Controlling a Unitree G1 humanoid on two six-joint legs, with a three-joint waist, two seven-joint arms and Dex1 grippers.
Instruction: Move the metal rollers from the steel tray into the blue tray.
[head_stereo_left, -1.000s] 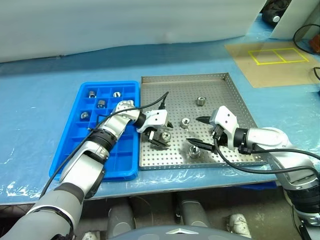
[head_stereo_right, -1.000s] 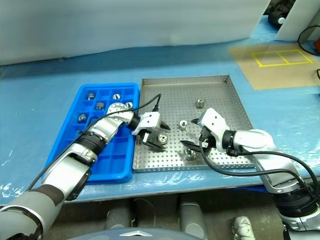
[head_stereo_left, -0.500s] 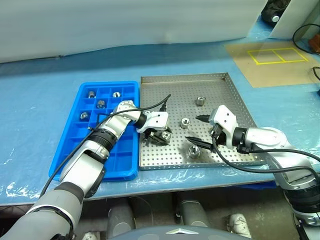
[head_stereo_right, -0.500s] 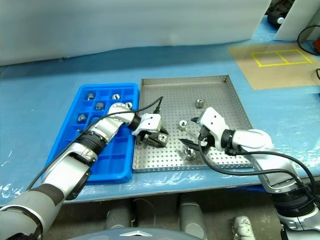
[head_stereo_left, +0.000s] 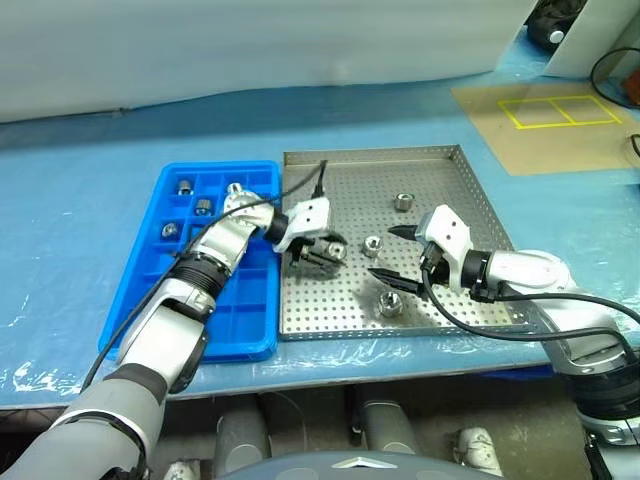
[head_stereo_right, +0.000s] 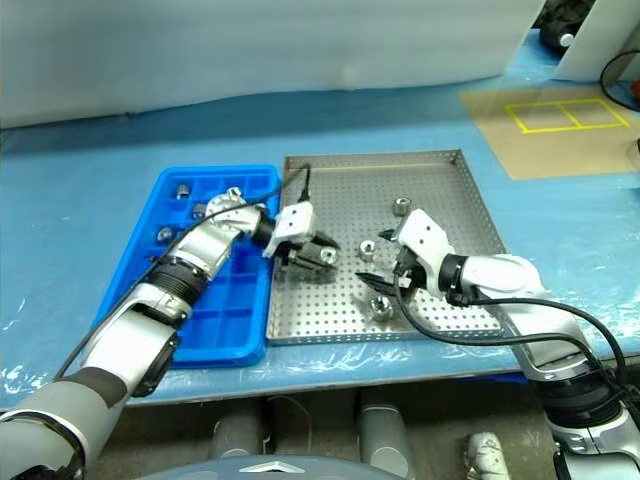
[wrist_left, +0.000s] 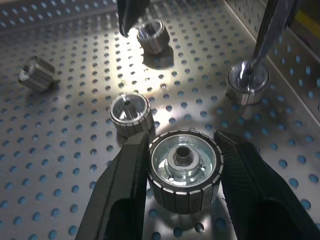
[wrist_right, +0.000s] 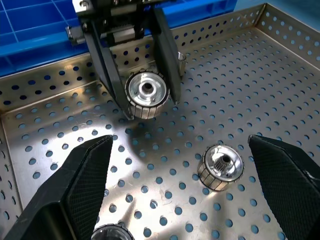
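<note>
Roller (wrist_left: 183, 170) now pinched in my left fingers (wrist_left: 125, 190), lifting off steel tray (head_stereo_left: 440, 160); blue tray (head_stereo_left: 150, 290) next. Right fingers (wrist_right: 280, 170) staying spread.

Inside the steel tray (head_stereo_left: 455, 190), the far left stretch lay bare and open to a reach. Four loose metal rollers (head_stereo_left: 372, 244) stood around the middle, where the right end effector (head_stereo_left: 390, 253) hung with its fingers spread wide. The left end effector (head_stereo_left: 322, 251) blocked the left-centre, near the blue tray (head_stereo_left: 150, 270).
</note>
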